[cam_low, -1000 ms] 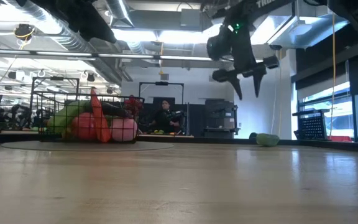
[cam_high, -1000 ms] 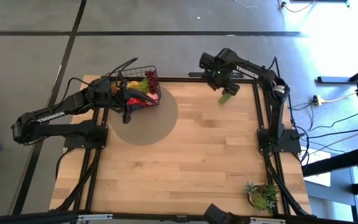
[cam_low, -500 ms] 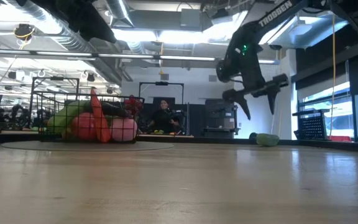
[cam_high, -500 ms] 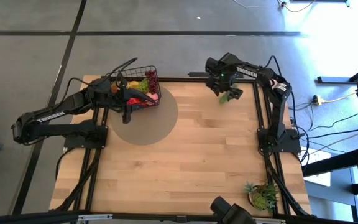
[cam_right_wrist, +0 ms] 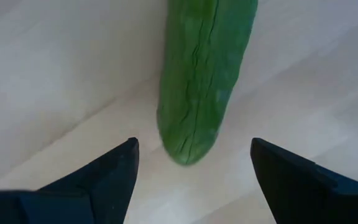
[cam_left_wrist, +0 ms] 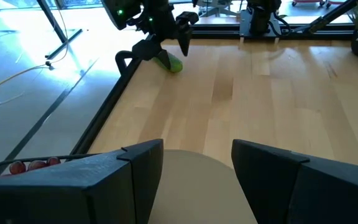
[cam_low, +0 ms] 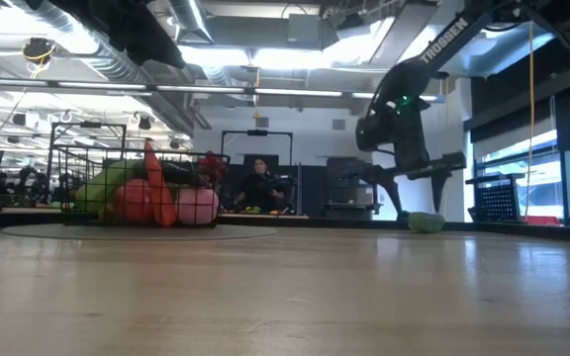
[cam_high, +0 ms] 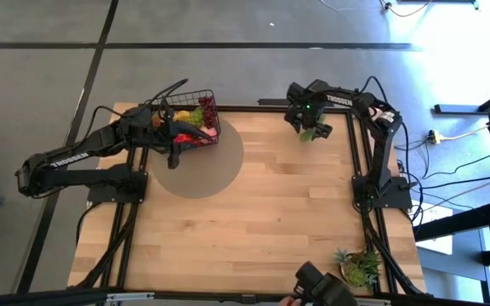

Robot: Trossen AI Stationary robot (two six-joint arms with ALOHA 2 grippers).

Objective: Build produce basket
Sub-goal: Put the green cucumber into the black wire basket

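The black wire basket (cam_high: 190, 119) stands on a grey round mat at the table's far left, filled with produce (cam_low: 151, 198): red, pink, green and yellow pieces. My left gripper (cam_left_wrist: 197, 180) hangs open well above the basket's near side (cam_high: 175, 140). A green cucumber (cam_right_wrist: 204, 74) lies flat on the wood near the far right corner (cam_high: 311, 134). My right gripper (cam_right_wrist: 191, 180) points down over it, open. Its fingers stand on either side of the cucumber's end, above the table (cam_low: 426, 193).
A spiky potted plant (cam_high: 360, 268) stands at the near right corner. Black frame rails (cam_high: 354, 153) run along the table's left, right and far edges. Bare wood (cam_high: 279, 221) fills the middle. A person (cam_low: 262, 183) sits in the room beyond the table.
My right gripper has dropped from well above the table toward the cucumber, and its fingers have spread wider. The cucumber and the basket have stayed in place.
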